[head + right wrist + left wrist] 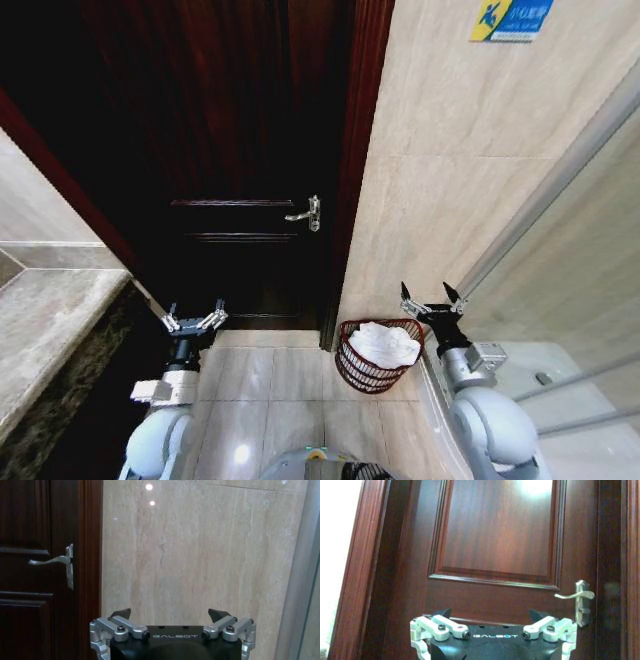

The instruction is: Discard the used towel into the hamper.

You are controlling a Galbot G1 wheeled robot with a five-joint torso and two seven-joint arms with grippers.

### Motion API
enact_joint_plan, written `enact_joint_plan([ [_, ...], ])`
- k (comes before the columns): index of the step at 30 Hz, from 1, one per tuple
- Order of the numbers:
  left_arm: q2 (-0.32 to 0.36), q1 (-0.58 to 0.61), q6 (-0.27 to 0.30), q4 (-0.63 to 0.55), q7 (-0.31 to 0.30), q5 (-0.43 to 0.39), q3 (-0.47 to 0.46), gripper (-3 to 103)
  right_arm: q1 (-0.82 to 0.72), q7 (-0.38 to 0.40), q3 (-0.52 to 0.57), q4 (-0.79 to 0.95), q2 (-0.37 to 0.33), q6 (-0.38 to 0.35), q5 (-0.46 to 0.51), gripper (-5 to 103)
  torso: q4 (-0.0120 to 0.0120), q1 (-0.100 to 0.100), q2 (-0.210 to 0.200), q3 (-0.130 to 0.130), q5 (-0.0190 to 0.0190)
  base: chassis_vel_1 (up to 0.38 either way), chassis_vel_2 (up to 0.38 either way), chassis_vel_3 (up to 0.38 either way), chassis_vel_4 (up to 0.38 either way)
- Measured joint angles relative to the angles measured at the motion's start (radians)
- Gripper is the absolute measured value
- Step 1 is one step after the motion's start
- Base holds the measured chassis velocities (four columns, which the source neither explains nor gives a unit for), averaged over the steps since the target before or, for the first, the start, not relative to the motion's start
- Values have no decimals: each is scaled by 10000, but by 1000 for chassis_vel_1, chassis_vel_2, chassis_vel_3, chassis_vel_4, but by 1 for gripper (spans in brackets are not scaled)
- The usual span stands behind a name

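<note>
The hamper (349, 373), a small dark red-brown wire basket, stands on the floor against the beige tiled wall, right of the door. A white towel (383, 343) lies bunched inside it, reaching up to the rim. My right gripper (432, 295) is open and empty, raised just above and to the right of the hamper; its dark fingertips (121, 612) face the tiled wall in the right wrist view. My left gripper (194, 316) is open and empty too, held up at the left in front of the dark wooden door, with its fingertips (443, 612) spread wide.
A dark wooden door (240, 150) with a silver lever handle (306, 213) fills the space ahead. A stone counter (45, 320) runs along the left. A glass shower partition (560, 260) and white base stand on the right. Pale floor tiles (270, 385) lie between.
</note>
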Motion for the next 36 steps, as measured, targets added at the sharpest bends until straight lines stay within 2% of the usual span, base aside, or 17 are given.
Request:
enact_joint_plan([
  [12,-33,2,-152,-16,-10,-15,-26,100,-85,-6,31,31,48,27,-28,100,1,-1,-5,-2,0,0,0,0,0],
  [36,-37,49,-112,-214,2,-62,-105,100,-290,-26,72,154,128,93,-103,100,1,-4,-8,-5,0,11,-14,-10,13],
])
